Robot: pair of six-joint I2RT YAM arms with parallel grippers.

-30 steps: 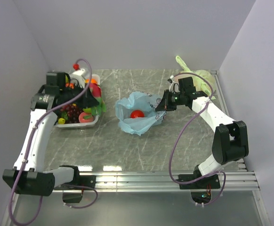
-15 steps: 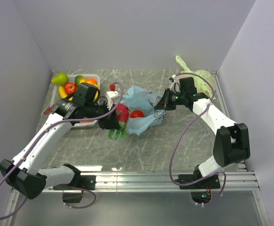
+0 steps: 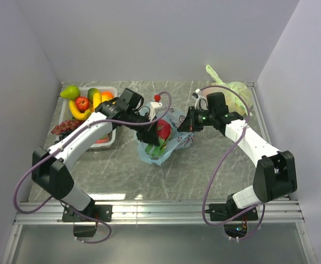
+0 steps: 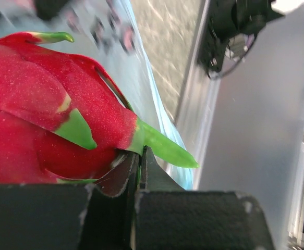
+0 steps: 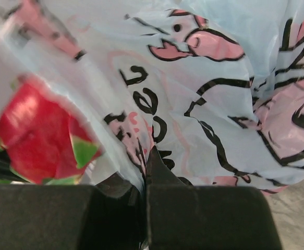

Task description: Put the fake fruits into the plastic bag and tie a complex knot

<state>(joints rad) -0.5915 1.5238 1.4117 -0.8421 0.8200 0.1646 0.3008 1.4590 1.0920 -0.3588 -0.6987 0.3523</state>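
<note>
My left gripper is shut on a green leaf of a red fake dragon fruit and holds it over the open mouth of the light-blue plastic bag at the table's middle. In the left wrist view the fruit fills the left side, and its leaf is pinched in my left gripper. My right gripper is shut on the bag's right edge. In the right wrist view my right gripper pinches the printed plastic. No knot shows on this bag.
A white tray at the back left holds a green pear, a red apple, bananas, an orange and purple grapes. A pale yellow-green tied bag lies at the back right.
My left arm has swung from the tray to the right, carrying the dragon fruit to over the bag's mouth. The red fruit seen inside the bag is now hidden. My right gripper has kept its hold.
</note>
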